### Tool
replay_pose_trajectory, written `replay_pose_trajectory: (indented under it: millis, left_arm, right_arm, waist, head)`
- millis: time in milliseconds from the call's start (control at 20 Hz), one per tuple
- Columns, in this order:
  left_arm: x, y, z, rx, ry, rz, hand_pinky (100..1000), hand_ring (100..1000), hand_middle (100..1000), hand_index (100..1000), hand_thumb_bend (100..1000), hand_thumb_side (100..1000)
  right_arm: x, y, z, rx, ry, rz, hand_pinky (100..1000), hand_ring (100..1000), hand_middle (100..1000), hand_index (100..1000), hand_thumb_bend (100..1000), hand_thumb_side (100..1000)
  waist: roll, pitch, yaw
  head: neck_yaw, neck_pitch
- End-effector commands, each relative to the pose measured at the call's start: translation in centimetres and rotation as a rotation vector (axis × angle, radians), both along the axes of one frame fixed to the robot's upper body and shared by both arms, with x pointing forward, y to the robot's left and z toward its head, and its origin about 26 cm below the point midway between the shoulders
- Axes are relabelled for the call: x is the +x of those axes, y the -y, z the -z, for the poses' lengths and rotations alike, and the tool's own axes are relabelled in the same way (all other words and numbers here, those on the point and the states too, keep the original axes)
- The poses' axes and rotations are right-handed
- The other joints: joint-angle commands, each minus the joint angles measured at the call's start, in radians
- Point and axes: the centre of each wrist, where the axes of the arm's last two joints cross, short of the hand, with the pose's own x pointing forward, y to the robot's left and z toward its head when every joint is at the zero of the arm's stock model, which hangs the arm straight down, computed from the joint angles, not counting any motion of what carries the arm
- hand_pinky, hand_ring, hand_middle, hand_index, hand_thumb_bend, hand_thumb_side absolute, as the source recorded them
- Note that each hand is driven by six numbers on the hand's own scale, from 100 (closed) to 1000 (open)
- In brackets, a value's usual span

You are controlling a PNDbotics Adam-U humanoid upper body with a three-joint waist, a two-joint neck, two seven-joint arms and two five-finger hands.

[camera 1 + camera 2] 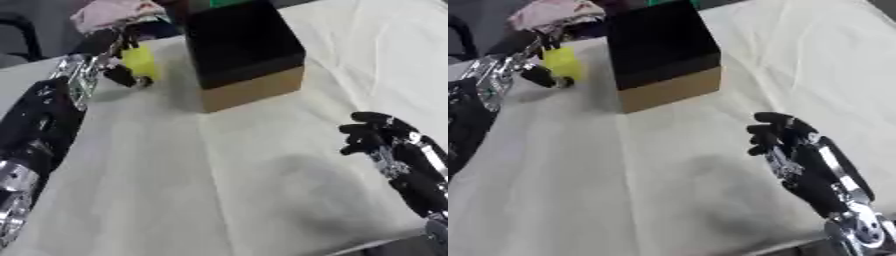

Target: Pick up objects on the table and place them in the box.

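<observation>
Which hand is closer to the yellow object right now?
Left. The left hand is at the yellow object, fingers curled around it, beside the box. The right hand is far off near the table's front edge, holding nothing.

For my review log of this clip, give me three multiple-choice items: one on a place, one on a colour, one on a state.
1. Where is the yellow object?
A. inside the box
B. at the left hand, left of the box
C. by the right hand

2. What colour is the box's lower band?
A. tan
B. red
C. blue

3. What does the right hand hold?
A. the yellow object
B. the box
C. nothing

Answers: 1 B, the left hand's fingers close round it beside the box. 2 A, cardboard shows beneath the black. 3 C, its curled fingers are empty.
</observation>
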Motion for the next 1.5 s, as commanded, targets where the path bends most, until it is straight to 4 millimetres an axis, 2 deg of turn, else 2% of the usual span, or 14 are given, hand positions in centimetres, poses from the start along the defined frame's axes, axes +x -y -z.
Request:
replay_pose_trajectory:
  millis: [50, 100, 150, 450, 600, 800, 1000, 1250, 1500]
  left_arm:
    - [-0.2, -0.6, -1.7, 0.0, 0.054, 0.001, 651, 426, 334, 590, 599, 220]
    - [-0.2, -0.6, -2.0, -0.006, 0.076, 0.007, 649, 421, 321, 576, 551, 249]
    - [-0.2, -0.5, -2.2, -0.023, 0.1, 0.017, 649, 419, 319, 575, 576, 205]
    - [-0.5, 1.0, -5.2, -0.097, 0.239, 0.139, 658, 420, 318, 572, 494, 140]
    - [-0.8, 2.6, -7.2, -0.125, 0.3, 0.236, 662, 428, 325, 578, 480, 100]
    - [-1.1, 5.3, -8.8, -0.182, 0.36, 0.357, 669, 444, 343, 596, 472, 100]
    - [-1.0, 7.7, -8.7, -0.203, 0.366, 0.443, 679, 469, 375, 619, 461, 100]
    - [-0.6, 10.0, -7.2, -0.205, 0.345, 0.512, 682, 491, 411, 637, 479, 107]
    - [-0.3, 11.3, -5.8, -0.176, 0.322, 0.54, 692, 542, 491, 686, 555, 200]
  right_arm:
    - [0.0, 0.0, -0.5, -0.003, 0.023, -0.001, 628, 816, 542, 810, 158, 454]
    - [0.0, 0.0, -0.5, -0.003, 0.022, -0.001, 628, 816, 542, 810, 134, 447]
    - [0.0, 0.0, -0.5, -0.002, 0.022, -0.001, 628, 816, 542, 810, 129, 441]
    - [-0.1, 0.2, -0.4, 0.003, 0.012, 0.002, 628, 815, 543, 810, 130, 431]
    - [-0.1, 0.2, -0.2, 0.005, 0.005, 0.003, 628, 815, 543, 809, 131, 428]
    - [-0.1, 0.1, -0.2, 0.008, 0.002, -0.007, 628, 815, 543, 809, 132, 424]
    - [-0.1, -0.1, -0.3, 0.009, 0.001, -0.019, 628, 815, 543, 809, 132, 423]
    - [-0.1, -0.4, -0.4, 0.011, 0.0, -0.031, 628, 815, 543, 808, 133, 422]
    - [-0.1, -0.6, -0.4, 0.012, -0.002, -0.04, 628, 814, 543, 808, 134, 422]
  waist:
    - [-0.011, -0.022, 0.005]
    - [-0.013, -0.025, 0.006]
    - [-0.015, -0.028, 0.007]
    - [-0.025, -0.052, 0.021]
    - [-0.028, -0.063, 0.022]
    - [-0.031, -0.072, 0.015]
    - [-0.033, -0.074, 0.008]
    - [-0.035, -0.074, -0.001]
    - [-0.034, -0.076, -0.01]
  head:
    - [-0.004, -0.011]
    - [-0.004, -0.011]
    - [-0.005, -0.01]
    - [-0.007, -0.008]
    - [-0.008, -0.008]
    - [-0.003, -0.01]
    - [0.003, -0.011]
    - [0.004, -0.016]
    - [0.004, -0.016]
